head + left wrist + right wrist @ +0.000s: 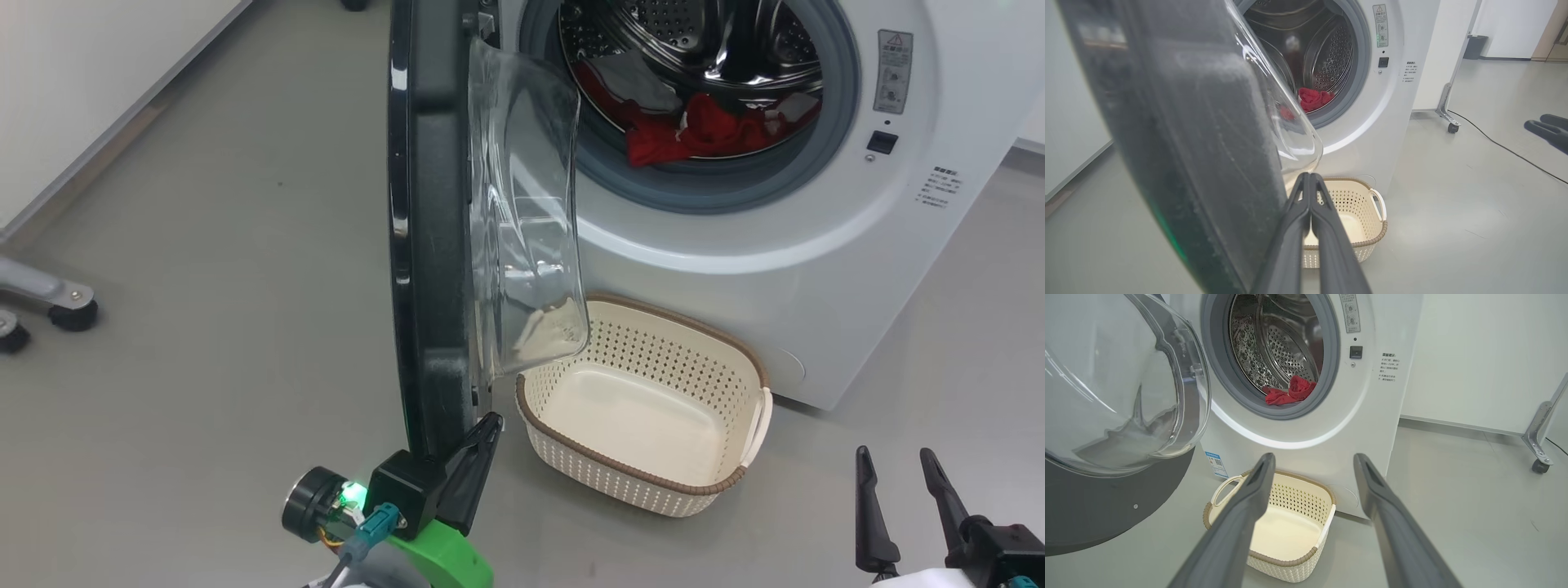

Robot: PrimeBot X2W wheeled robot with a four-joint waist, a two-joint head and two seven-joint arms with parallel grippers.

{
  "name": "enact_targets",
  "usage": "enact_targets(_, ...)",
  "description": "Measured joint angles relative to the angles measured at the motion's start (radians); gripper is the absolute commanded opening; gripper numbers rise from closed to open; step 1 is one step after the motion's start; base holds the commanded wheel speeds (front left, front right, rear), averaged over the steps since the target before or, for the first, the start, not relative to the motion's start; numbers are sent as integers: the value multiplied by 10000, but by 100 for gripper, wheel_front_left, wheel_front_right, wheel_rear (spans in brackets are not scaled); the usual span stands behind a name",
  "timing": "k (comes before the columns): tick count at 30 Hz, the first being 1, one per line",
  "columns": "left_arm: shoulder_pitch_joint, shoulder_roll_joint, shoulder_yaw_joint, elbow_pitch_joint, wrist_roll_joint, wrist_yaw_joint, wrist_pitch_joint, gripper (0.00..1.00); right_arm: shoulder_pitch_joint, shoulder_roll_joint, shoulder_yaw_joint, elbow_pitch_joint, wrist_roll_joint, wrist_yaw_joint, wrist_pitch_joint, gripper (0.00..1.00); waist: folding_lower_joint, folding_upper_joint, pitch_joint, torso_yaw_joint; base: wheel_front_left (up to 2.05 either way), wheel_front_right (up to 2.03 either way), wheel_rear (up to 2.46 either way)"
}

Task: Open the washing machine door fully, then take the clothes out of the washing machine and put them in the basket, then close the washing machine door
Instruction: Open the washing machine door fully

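Note:
The washing machine (pixel 816 269) stands with its door (pixel 424 245) swung out edge-on toward me, and the glass bowl (pixel 526 220) bulges to the right. Red clothes (pixel 702 126) lie low in the steel drum, with some dark fabric beside them. The cream basket (pixel 653 351) sits empty on the floor under the opening. My left gripper (pixel 482 441) is shut with nothing held; its fingers (pixel 1306 212) lie along the inner side of the door's (pixel 1188 143) lower edge. My right gripper (pixel 894 457) is open, low at the right; in the right wrist view, the basket (pixel 1290 531) and the clothes (pixel 1290 392) lie ahead of it.
A wheeled stand's legs (pixel 49 298) rest on the floor at the left. Another castered frame (pixel 1447 118) and a dark cable (pixel 1506 149) lie right of the machine. A white wall runs along the far left. Grey floor spreads to the right of the basket.

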Motion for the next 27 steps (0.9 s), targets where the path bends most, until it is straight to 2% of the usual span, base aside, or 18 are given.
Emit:
enact_targets(6,149,188,339,-31,17,209,-84,0,-3,27,36,-13,-54,65,0,100,0,0,75,362,0,0,0)
enact_targets(12,204,416,803,23,19,395,-113,0,-9,40,107,2,-128,134,0,100,0,0,148,435,0,0,0)
enact_targets(27,371,650,2579,422,-198,681,-441,0,-43,46,180,69,-232,268,0,100,0,0,326,-84,0,0,0)
